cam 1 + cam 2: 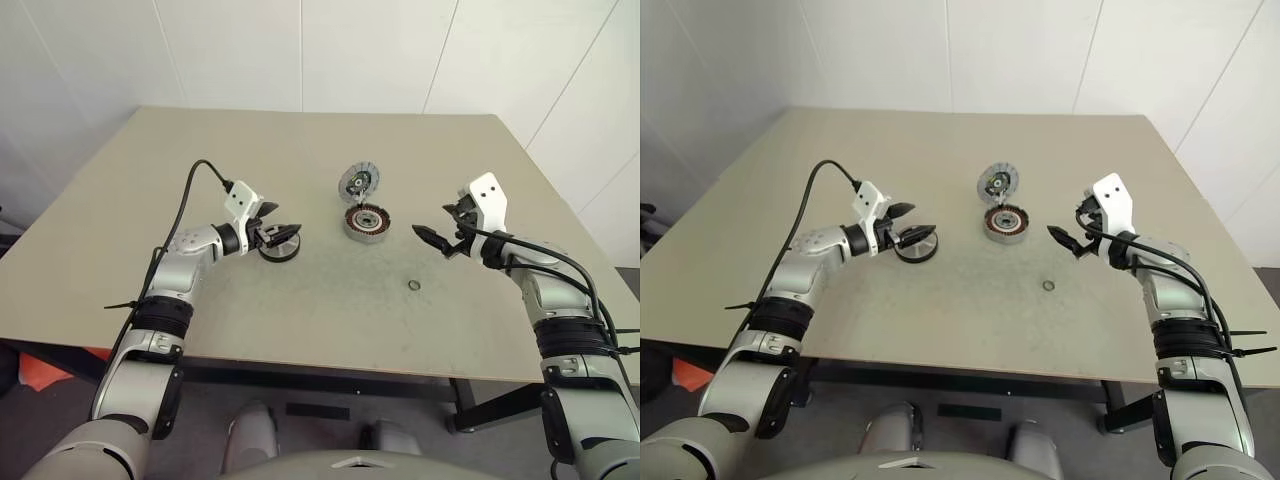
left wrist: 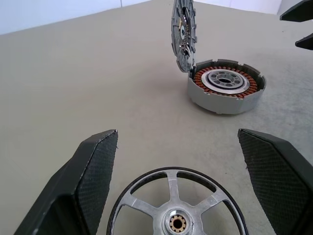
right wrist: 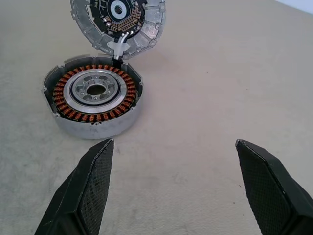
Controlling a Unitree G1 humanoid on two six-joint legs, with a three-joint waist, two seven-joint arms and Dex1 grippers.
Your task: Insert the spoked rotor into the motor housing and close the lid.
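Rotor [image 2: 177, 210] sits between your left gripper's [image 1: 281, 236] spread fingers — right gripper [image 1: 447, 231] spread too, near the housing [image 1: 366, 223].

We see beige tabletop [image 1: 330, 300] between both arms. The silver-grey copper-wound motor housing [image 1: 366, 223] stands mid-table, its grey disc lid [image 1: 359, 181] propped upright behind; a tiny metal ring [image 1: 414, 286] lies near.
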